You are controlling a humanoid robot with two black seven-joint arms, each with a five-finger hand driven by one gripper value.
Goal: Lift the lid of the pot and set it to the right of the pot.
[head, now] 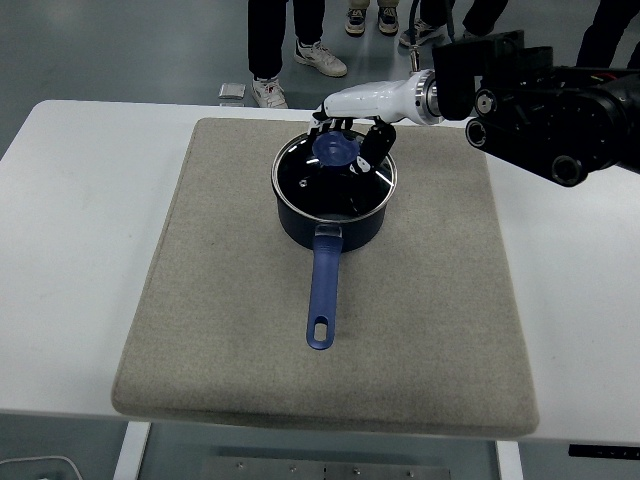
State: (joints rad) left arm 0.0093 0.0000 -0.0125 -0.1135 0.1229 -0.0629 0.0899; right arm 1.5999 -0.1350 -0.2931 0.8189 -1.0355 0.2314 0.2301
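The white bench (pixel 70 250) carries a large grey felt mat (pixel 430 320), and on the far middle of that mat stands a dark blue saucepan (pixel 335 222) with its long blue handle (pixel 323 295) pointing toward the near edge. The round glass lid (pixel 315 185) with its metal rim sits flat on the pot — not yet lifted. At the lid's centre is a blue knob (pixel 333 149).

The black right arm (pixel 545 100) reaches in from the right, ending in a white-backed right hand (pixel 352 135) that hangs over the far side of the lid. Its dark fingers (pixel 369 142) are curled down around the knob, one on the right and others behind, but whether they actually press on it cannot be told from here. The left arm is out of view.

The step in hand looks like the grasp itself. Next the fingers would need to close firmly on the knob, lift straight up until the rim clears the pot, then carry the lid right — the bare mat to the right of the pot offers room to set it down.

People's legs and shoes (pixel 322 58) show on the floor beyond the bench.
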